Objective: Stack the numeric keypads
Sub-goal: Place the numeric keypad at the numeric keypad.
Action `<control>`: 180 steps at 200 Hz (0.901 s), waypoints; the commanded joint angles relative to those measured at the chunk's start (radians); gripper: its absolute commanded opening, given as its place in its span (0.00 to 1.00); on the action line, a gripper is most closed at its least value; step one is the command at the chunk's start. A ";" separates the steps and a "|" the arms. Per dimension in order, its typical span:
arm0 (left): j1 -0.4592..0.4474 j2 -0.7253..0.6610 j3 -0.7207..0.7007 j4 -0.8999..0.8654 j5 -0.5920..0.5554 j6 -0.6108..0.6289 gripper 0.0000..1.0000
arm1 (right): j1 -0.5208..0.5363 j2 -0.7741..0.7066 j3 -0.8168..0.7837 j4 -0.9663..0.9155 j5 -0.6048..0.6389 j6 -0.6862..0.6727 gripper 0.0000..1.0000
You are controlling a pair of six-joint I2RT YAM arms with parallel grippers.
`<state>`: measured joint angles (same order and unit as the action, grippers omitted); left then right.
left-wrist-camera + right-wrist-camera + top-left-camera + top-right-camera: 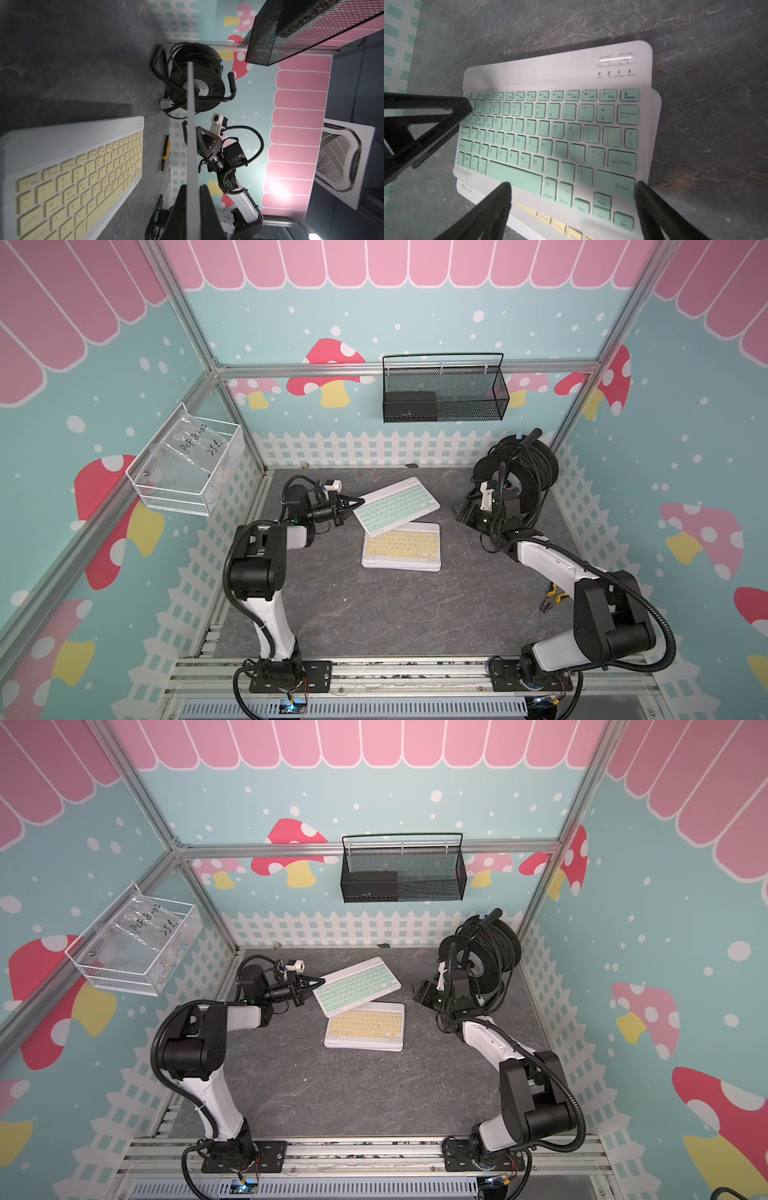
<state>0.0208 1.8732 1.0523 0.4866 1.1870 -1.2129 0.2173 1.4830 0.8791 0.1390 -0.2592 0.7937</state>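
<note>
Near the table (374, 614) middle, the left gripper (360, 502) is clamped on one mint-green keypad (397, 506), partly over one yellow keypad (402, 545) atop a stack (401, 566), while the right gripper (464, 514) stands open, empty.

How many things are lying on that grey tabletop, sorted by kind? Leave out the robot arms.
Keyboards with keys showing: 1, a yellow keyboard
Black cable reel: 1
Yellow-handled pliers: 1
Total: 3 that I can name. White edges under the yellow one hint at more keyboards, too hidden to count.
</note>
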 commanded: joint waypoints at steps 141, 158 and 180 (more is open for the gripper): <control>-0.142 0.102 0.480 -1.579 -0.110 1.296 0.00 | -0.056 0.016 -0.128 0.083 -0.259 -0.080 0.77; -0.140 0.127 0.513 -1.579 -0.110 1.296 0.00 | -0.028 0.028 -0.157 0.088 -0.265 -0.071 0.77; -0.140 0.161 0.575 -1.581 -0.100 1.295 0.00 | 0.014 0.033 -0.204 0.126 -0.266 -0.034 0.77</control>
<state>-0.1207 1.9980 1.5570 -1.0740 1.0775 0.0010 0.1913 1.5009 0.7197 0.2031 -0.4911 0.7330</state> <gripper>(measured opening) 0.092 0.767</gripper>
